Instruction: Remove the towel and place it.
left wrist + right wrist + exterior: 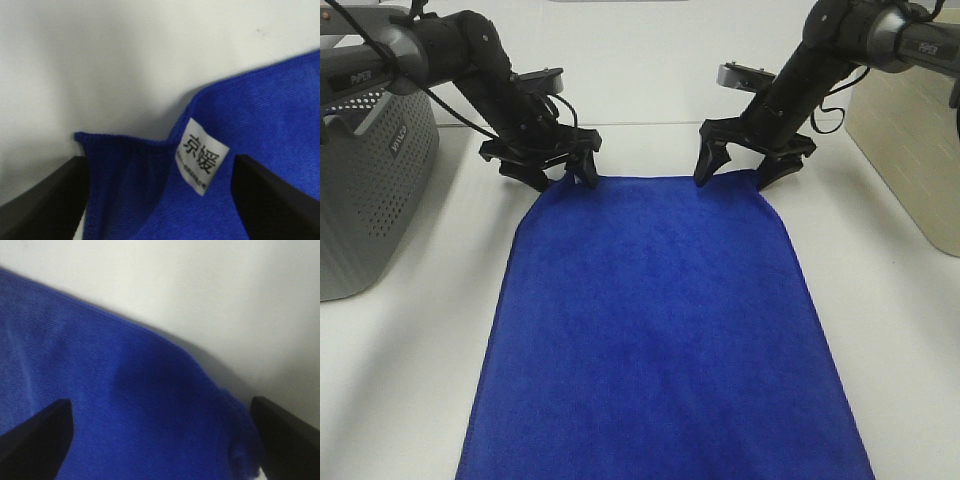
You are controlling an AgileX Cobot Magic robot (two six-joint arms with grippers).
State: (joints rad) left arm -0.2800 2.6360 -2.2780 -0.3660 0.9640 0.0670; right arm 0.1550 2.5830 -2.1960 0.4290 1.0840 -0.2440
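From high up, shows the towel (660, 330) spread flat on the white surface (410, 350), well apart from the grey basket (360, 190) at the left. Places the left fingers (582, 165) and right fingers (708, 160) astride its two far corners, both pairs wide and clamping nothing. Reveals, from the left wrist only, a white tag (201, 156) with printed characters beside a raised fold. Offers, from the right wrist, just a smooth blue corner between spread fingers.
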